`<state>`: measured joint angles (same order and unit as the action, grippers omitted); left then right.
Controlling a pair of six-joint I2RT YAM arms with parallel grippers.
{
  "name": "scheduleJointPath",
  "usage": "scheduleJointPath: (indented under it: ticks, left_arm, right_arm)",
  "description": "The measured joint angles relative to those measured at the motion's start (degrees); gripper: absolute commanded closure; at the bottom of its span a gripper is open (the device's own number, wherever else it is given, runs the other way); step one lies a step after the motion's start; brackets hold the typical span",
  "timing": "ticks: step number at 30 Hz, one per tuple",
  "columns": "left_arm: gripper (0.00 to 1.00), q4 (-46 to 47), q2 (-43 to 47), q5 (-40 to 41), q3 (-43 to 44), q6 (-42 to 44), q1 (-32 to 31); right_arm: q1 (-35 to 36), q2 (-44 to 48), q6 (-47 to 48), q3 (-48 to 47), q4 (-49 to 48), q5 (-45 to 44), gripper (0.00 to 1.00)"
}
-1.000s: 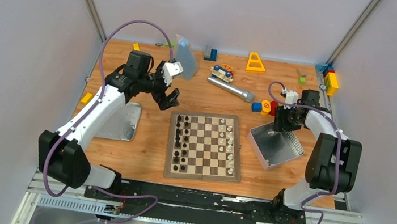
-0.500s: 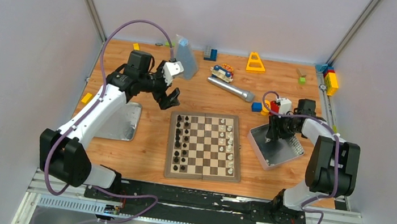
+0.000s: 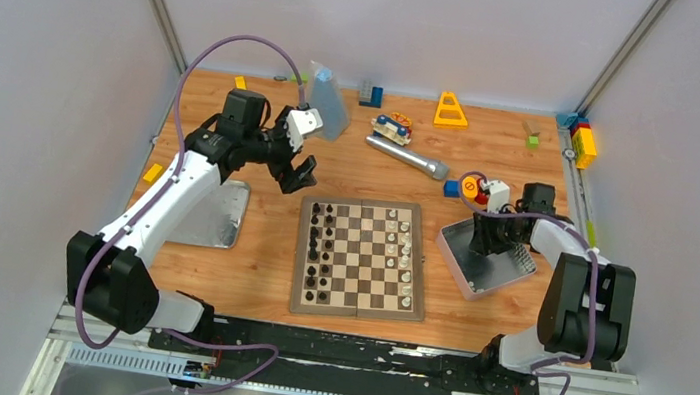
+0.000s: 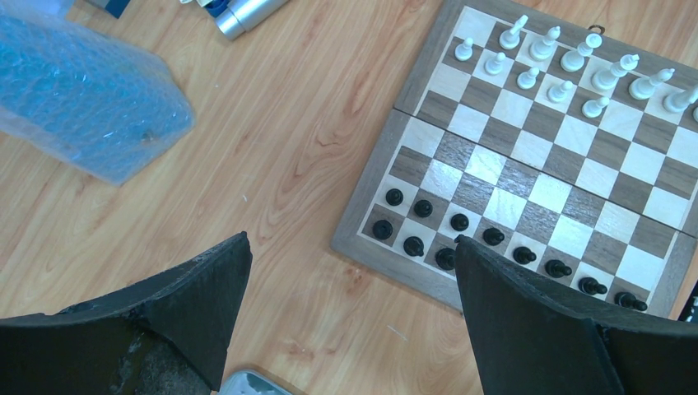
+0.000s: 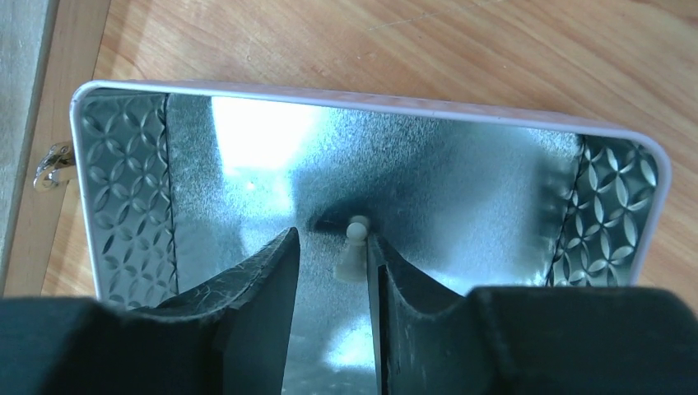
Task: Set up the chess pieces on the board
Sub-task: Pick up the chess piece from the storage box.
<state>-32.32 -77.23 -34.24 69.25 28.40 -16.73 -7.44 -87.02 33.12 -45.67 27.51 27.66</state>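
Yellow block [image 3: 153, 172]: at the table's [image 3: 256, 277] left edge, lying flat on the wood.
Flat metal lid [image 3: 223, 217]: left of the chessboard, partly under the left arm's forearm.
Left gripper [image 4: 350, 251]: released, jaws spread wide with nothing between them; raised over the wood just beyond the chessboard's far-left corner.
Bubble-wrap bag [image 3: 328, 101]: bluish, far from the chessboard, just past the left gripper.
Chessboard [image 3: 357, 299]: flat in the middle of the table, between the lid and the tin.
Black chess pieces [image 3: 318, 244]: upright in two files along the chessboard's left side.
White chess pieces [image 3: 404, 250]: upright on the chessboard's right side; outer file mostly filled, inner file filled in its far part only.
Silver flashlight [image 3: 407, 154]: lying beyond the chessboard's far edge, slanted.
Yellow triangular frame [image 3: 451, 109]: near the table's far edge, well apart from the chessboard.
Metal tin [image 5: 123, 189]: shiny, patterned walls, just right of the chessboard, turned at an angle.
White pawn [image 5: 354, 247]: inside the tin on its floor, between the right gripper's fingers, against one finger with a gap to the other; standing or lying, cannot tell.
Right gripper [image 5: 332, 239]: lowered into the tin, jaws partly apart around the pawn, not clamped on it.
Toy blocks [image 3: 584, 144]: coloured, at the table's far-right edge.
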Motion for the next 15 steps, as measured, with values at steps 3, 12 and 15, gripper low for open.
scheduleJointPath:
  ticks: [3,12,15]
  left_arm:
    - [0.0,0.2,0.1,0.0,-0.2,0.0,0.0]
    - [0.0,0.3,0.7,0.0,-0.3,0.1,0.0]
    - [0.0,0.3,0.7,0.0,-0.3,0.1,0.0]
  right_arm:
    - [0.3,1.0,0.1,0.4,0.6,-0.6,0.63]
    - [0.6,2.8,1.7,2.2,0.9,-3.6,0.65]
    - [0.6,3.3,1.8,2.7,0.7,-4.4,0.67]
